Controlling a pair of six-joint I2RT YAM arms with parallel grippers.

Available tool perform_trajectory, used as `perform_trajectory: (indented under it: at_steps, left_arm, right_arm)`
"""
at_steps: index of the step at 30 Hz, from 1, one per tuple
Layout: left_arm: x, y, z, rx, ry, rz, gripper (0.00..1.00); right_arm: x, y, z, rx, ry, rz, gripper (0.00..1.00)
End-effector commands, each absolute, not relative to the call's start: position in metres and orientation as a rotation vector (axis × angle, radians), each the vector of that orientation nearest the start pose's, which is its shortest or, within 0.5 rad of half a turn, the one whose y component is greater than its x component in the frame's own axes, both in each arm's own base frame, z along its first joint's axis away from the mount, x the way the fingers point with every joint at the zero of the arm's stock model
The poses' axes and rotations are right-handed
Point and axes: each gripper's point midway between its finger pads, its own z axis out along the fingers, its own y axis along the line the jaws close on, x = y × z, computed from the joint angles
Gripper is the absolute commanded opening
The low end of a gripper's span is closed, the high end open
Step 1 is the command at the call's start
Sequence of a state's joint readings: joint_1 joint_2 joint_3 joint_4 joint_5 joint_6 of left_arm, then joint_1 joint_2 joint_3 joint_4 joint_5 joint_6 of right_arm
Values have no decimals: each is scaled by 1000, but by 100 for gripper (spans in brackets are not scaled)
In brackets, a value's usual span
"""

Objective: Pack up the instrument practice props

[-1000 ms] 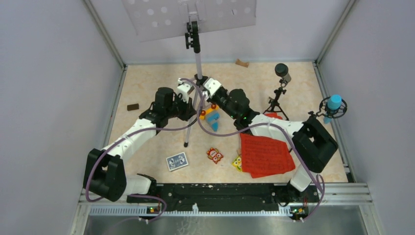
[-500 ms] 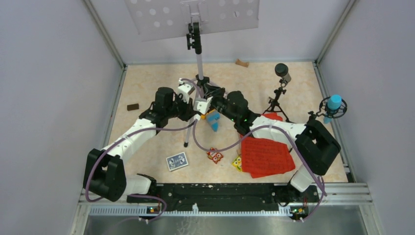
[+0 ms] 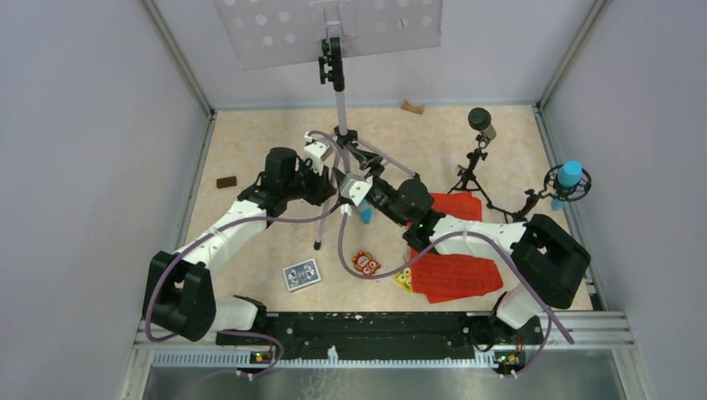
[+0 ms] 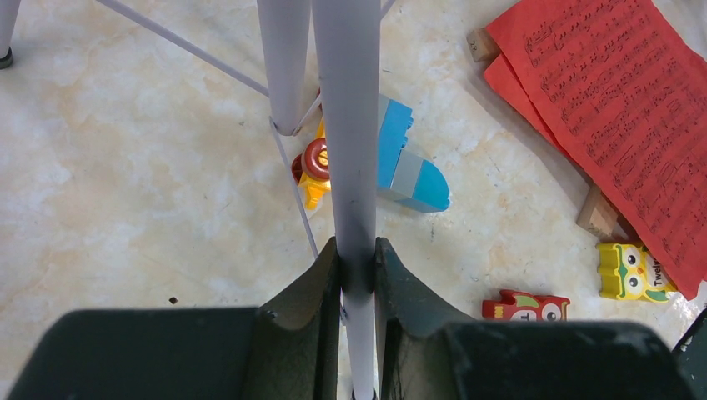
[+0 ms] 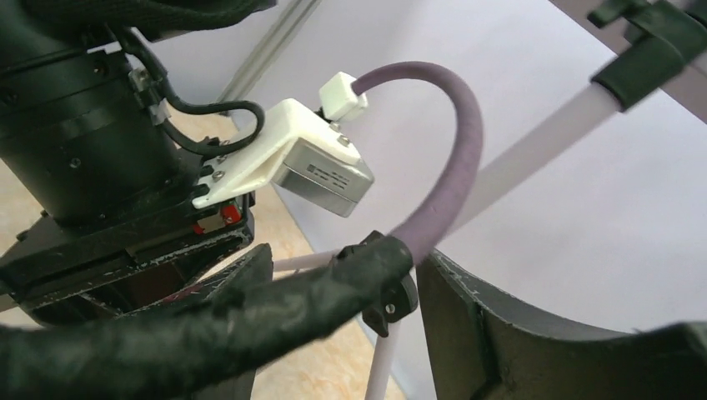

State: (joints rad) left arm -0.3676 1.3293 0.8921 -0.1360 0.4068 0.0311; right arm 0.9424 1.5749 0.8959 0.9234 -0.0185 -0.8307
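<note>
The music stand has a grey hole-punched desk [image 3: 325, 25] on a silver pole [image 3: 339, 100] with tripod legs. My left gripper [image 3: 328, 187] [image 4: 357, 250] is shut on one silver leg [image 4: 346, 125]. My right gripper [image 3: 355, 188] [image 5: 342, 283] stands open right beside it, near the leg hub [image 5: 390, 302], with the left arm's purple cable [image 5: 454, 167] crossing between its jaws. Red music sheets [image 3: 450, 258] [image 4: 617, 108] lie at the right. A dark microphone [image 3: 480, 121] and a blue microphone [image 3: 569, 175] sit on small black tripods at the far right.
Toy blocks lie under the stand: a blue one [image 3: 365, 212] [image 4: 404, 162], a red owl [image 3: 365, 263] [image 4: 525, 307], a yellow owl [image 3: 403, 277] [image 4: 629, 271]. A card deck [image 3: 301, 274] lies near the front. Small brown blocks [image 3: 226, 182] [image 3: 412, 107] lie at the left and back.
My right gripper has opened and moved from the stand's hub towards the near side, next to the left gripper. The left gripper keeps its hold on the leg.
</note>
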Motion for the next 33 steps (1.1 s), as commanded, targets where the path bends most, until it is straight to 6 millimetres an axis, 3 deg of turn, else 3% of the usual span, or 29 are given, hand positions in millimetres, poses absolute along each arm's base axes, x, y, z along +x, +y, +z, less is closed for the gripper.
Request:
perform_trajectory:
  at_steps: [1, 10, 18, 22, 28, 33]
  left_arm:
    - [326, -204, 140, 707, 2099, -623, 0]
    - [326, -203, 142, 705, 2097, -618, 0]
    - [326, -204, 144, 708, 2094, -626, 0]
    - [325, -205, 144, 708, 2096, -632, 0]
    - [324, -205, 144, 713, 2096, -639, 0]
    - [324, -206, 146, 714, 2093, -640, 0]
  right_arm:
    - [305, 365, 335, -817, 870, 212, 64]
    - [325, 344, 315, -679, 1085, 331, 64]
    - [347, 327, 314, -494, 1253, 482, 63]
    - [363, 317, 318, -241, 1399, 610, 60]
    - [371, 317, 324, 91, 1503, 836, 54]
    - [382, 319, 311, 366, 1607, 1020, 49]
